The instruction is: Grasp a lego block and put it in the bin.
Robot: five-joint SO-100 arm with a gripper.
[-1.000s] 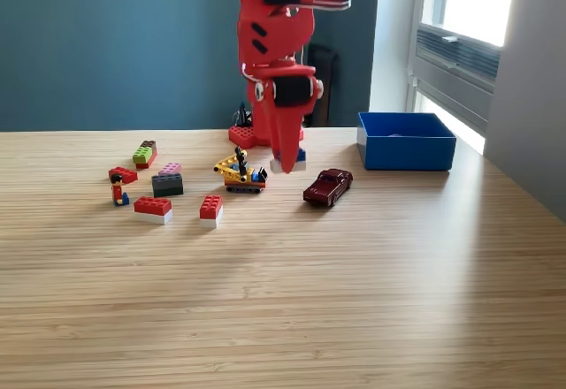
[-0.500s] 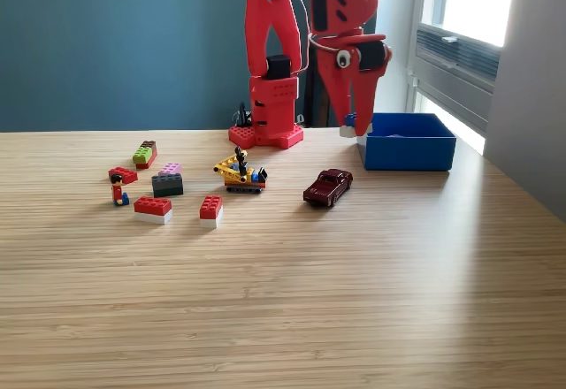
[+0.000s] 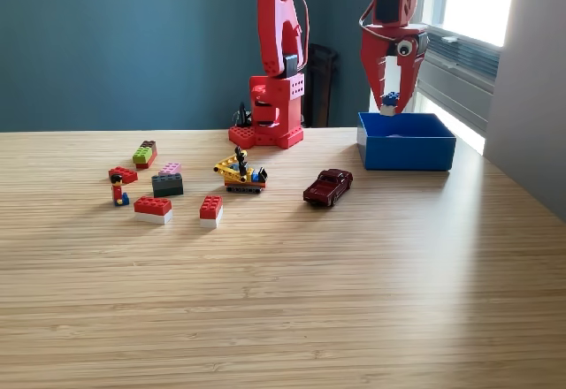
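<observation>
- In the exterior view, my gripper [image 3: 390, 106] hangs above the bin [image 3: 406, 151], over its side nearer to the view's left, with the tips pointing down.
- My gripper is clenched on a small lego block [image 3: 390, 102], blue on top and white below; the block is in the air, just above the bin's rim and not touching it.
- The bin stands on the wooden table [image 3: 283, 292], open at the top; I cannot see what lies inside it.
- A dark red toy car [image 3: 327, 186] sits on the table to the view's left of the bin and nearer to the camera, apart from it.
- Farther from the bin toward the view's left there is a yellow toy vehicle [image 3: 240, 173].
- Beyond it, well apart from the bin, several more blocks lie loose: a red and white one [image 3: 210, 209], another red and white one [image 3: 153, 208], a dark grey one [image 3: 167, 184] with a pink piece behind it, and a green and red one [image 3: 144, 153].
- A small figure [image 3: 118, 191] stands beside these blocks, farthest from the bin.
- My red base [image 3: 270, 110] stands at the back of the table, to the view's left of the bin.
</observation>
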